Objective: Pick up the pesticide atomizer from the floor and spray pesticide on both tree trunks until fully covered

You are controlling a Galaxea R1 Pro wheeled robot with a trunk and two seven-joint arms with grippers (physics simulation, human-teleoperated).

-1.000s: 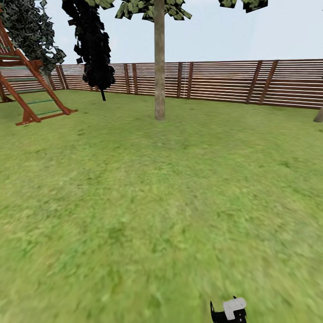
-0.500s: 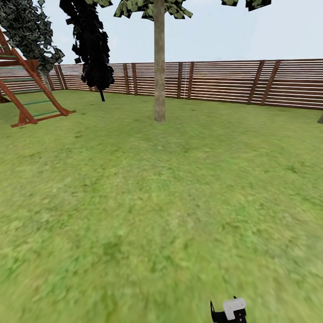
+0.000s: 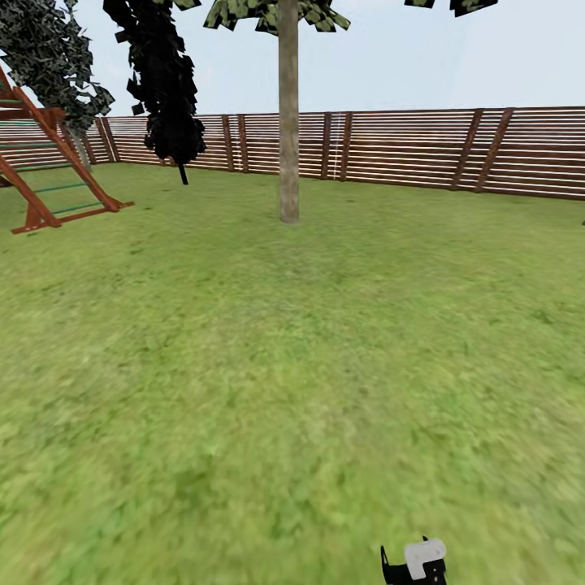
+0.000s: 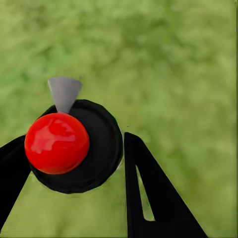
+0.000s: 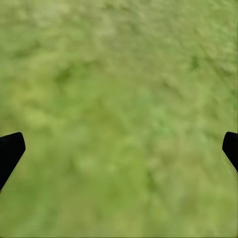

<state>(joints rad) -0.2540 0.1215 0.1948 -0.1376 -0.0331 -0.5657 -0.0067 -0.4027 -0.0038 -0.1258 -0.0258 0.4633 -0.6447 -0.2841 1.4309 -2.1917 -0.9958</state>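
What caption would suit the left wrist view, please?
Left gripper holding the pesticide atomizer above the grass.

No legible text, labels, brand marks, numbers or signs in any view. Pesticide atomizer (image 3: 416,562), seen in the left wrist view: no readable label. Fence (image 3: 422,150) slats: plain, unmarked.

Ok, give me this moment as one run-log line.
left gripper: shut on pesticide atomizer | right gripper: open over grass | tree trunk: ahead, far | spraying: not yet
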